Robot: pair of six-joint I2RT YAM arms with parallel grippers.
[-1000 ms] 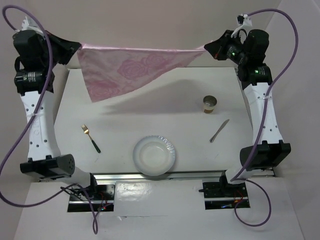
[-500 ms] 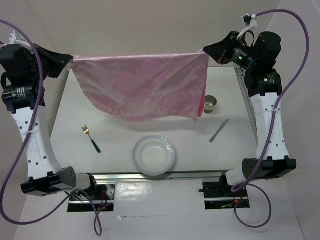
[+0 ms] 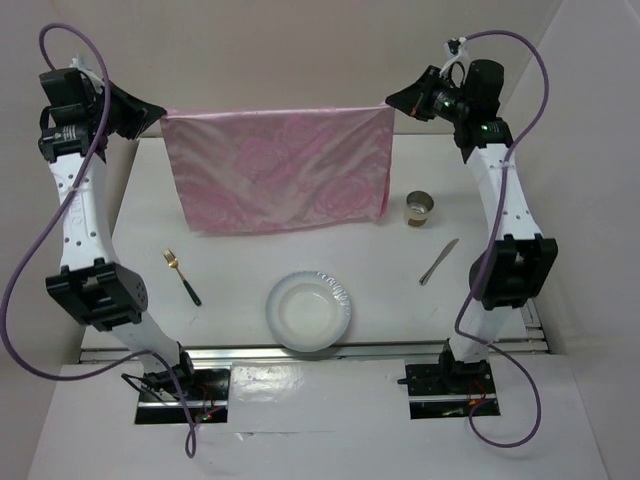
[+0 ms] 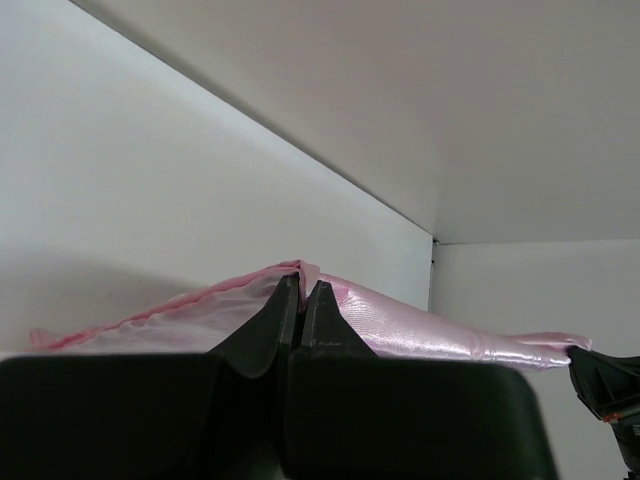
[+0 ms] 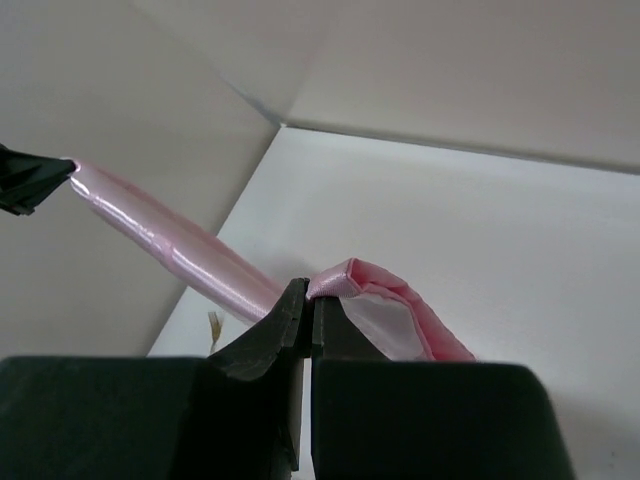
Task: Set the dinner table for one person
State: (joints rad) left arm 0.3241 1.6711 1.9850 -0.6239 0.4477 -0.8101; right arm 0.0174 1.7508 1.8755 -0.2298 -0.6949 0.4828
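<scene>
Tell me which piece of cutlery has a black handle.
The fork, left of the plate: gold head, black handle. The knife on the right is all silver.

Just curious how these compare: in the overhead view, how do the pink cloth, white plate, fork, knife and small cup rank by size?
1. pink cloth, largest by far
2. white plate
3. fork and knife, too alike to separate
4. small cup, smallest

Bench [image 3: 240, 268]: large flat tabletop, plain matte white, rectangular, lying level. Fills middle of top view, far bigger than anything else there. Near edge meets metal rail [image 3: 400, 350] just ahead of arm bases; far edge runs along beige back wall [image 3: 300, 50]. Right wrist view shows bare white surface [image 5: 480, 220] reaching far corner.
</scene>
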